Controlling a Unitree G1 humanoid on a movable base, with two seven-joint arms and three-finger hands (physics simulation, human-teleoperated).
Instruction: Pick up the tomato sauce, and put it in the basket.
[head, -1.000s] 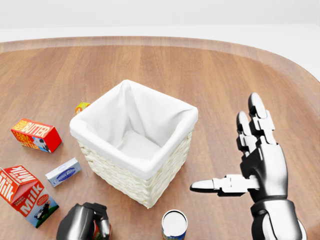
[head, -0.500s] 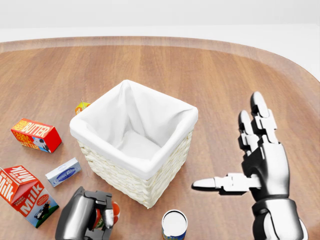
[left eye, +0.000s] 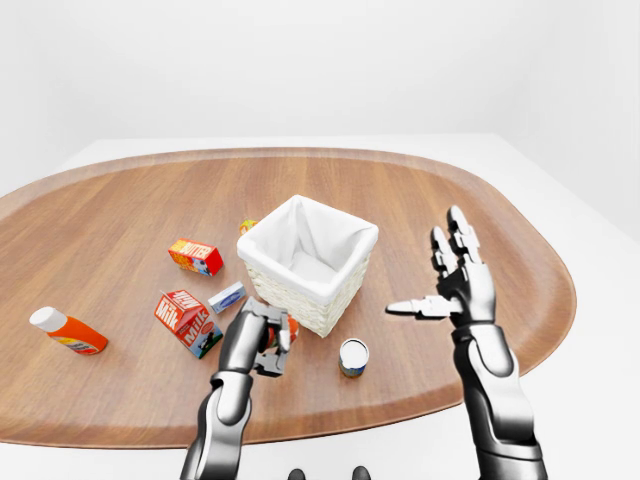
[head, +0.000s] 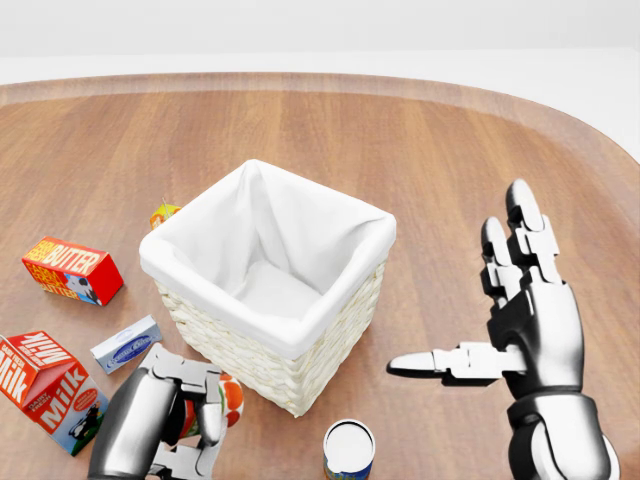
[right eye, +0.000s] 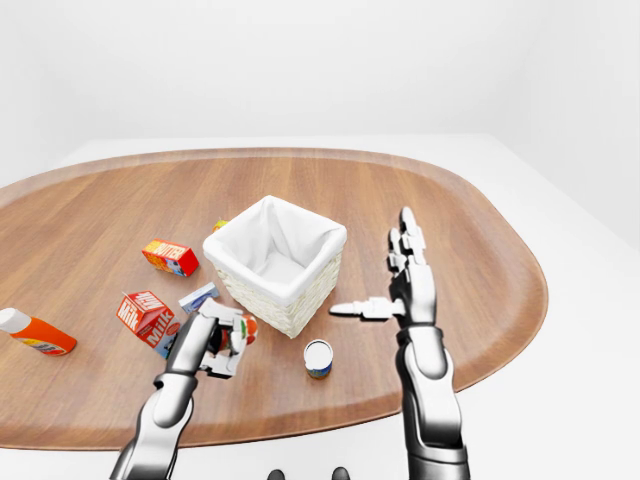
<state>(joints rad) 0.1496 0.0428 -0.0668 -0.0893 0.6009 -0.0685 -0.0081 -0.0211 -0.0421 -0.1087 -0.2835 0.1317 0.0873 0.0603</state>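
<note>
The tomato sauce (head: 229, 398) is a small red can with a white and orange label, held low at the left in the head view. My left hand (head: 192, 418) is shut on it, just left of the near corner of the basket (head: 262, 366). The can sits lifted off the wooden table (head: 420, 140), level with the wicker wall. The basket is white-lined, square and holds nothing I can see. My right hand (head: 462, 292) hovers open to the right of the basket, fingers up and thumb pointing left, holding nothing.
A white-topped can (head: 348, 448) stands below the basket. At the left lie a milk carton (head: 50, 390), a butter box (head: 72, 270) and a small blue-white box (head: 127, 344). An orange packet (head: 163, 214) peeks beside the basket; an orange bottle (left eye: 68, 332) lies far left.
My left hand has risen and moved slightly up toward the basket's near corner, bringing the red can into sight. The right hand has barely drifted.
</note>
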